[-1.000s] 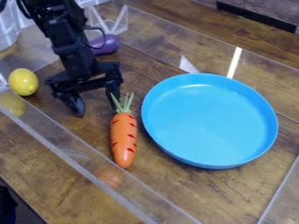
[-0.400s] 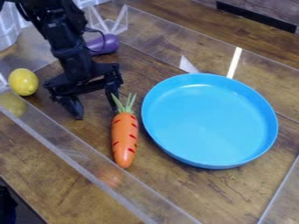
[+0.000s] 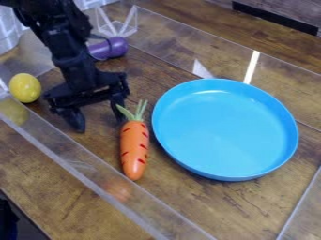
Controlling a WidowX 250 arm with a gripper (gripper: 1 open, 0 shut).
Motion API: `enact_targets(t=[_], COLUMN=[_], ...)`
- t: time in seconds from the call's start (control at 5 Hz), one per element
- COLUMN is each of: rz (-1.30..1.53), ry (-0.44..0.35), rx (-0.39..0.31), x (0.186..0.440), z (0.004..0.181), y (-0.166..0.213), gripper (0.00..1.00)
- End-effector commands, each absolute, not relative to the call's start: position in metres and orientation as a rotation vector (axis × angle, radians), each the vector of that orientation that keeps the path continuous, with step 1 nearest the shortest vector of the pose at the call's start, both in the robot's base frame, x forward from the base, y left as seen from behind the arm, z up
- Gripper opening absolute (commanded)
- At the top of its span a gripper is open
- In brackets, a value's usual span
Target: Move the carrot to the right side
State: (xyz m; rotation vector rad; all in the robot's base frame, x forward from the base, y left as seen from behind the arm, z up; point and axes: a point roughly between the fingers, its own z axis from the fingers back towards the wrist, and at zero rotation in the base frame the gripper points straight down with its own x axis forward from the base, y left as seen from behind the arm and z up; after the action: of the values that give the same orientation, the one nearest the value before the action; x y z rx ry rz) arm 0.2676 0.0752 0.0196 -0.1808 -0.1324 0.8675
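The carrot (image 3: 134, 148) is seen lying flat on the wooden table (image 3: 51, 159), its green leafy top pointed toward the back of the scene and its tapered orange tip toward the front edge. It is placed just beside the left rim of the blue plate (image 3: 226, 128), close to it but whether the two touch cannot be told. The plate is shown empty, on the right half of the table. The black gripper (image 3: 92, 105) is positioned to the left of the carrot's leafy end, pointed steeply down at the tabletop, with its two fingers spread wide apart; nothing is pinched between them. One finger (image 3: 77, 118) is seen low near the wood on the left, the other close to the carrot's green top, though contact with the leaves cannot be confirmed. A round yellow fruit (image 3: 24, 88) is set near the left edge, well apart from the carrot. A purple eggplant (image 3: 111, 47) is partly hidden behind the arm at the back. A bright reflected streak is seen on the glossy surface near the plate's far rim.
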Motion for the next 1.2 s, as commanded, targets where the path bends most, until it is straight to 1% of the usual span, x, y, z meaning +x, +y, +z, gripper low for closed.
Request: enact_targets(t=[0.0,0.2,0.6,1.0], rz=[0.854,0.848,0.786,0.799], ry=[-0.13,-0.136,-0.137,-0.145], rx=[-0.181,-0.175,-0.158,-0.145], x=[0.265,0.266,0.257,0.266], z=[0.019,0.019,0.017,0.017], y=[0.048,0.028,-0.001,-0.015], gripper=[1.0,1.0,1.0,1.0])
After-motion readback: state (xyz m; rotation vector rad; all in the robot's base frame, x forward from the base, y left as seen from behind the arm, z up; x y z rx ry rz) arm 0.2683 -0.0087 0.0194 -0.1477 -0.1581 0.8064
